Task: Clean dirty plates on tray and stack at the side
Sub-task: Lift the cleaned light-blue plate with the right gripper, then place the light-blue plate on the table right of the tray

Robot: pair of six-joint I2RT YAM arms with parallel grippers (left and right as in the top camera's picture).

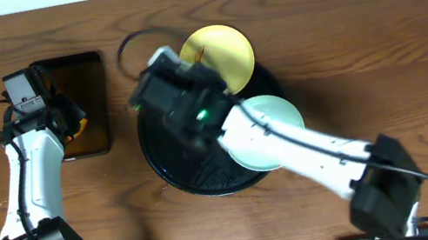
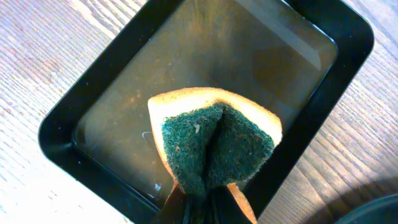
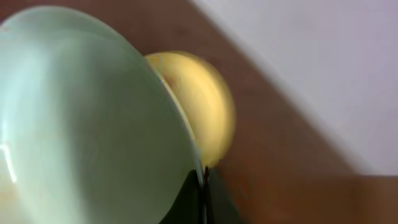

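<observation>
My right gripper (image 3: 204, 177) is shut on the rim of a pale mint plate (image 3: 93, 124), which is tilted up on edge and fills the left of the right wrist view. Behind it is the pale yellow plate (image 3: 205, 106), which lies at the far rim of the round black tray (image 1: 168, 159). Another mint plate (image 1: 273, 127) lies on the tray's right side, partly under my right arm. From overhead, the right gripper (image 1: 160, 75) hangs over the tray's far left. My left gripper (image 2: 208, 202) is shut on a folded green-and-yellow sponge (image 2: 214, 146).
The sponge hangs over a small rectangular black tray (image 2: 354, 37) of brownish liquid, left of the round tray. In the overhead view the left gripper (image 1: 73, 123) is over that tray. The table is bare wood all round, with a pale wall beyond the far edge.
</observation>
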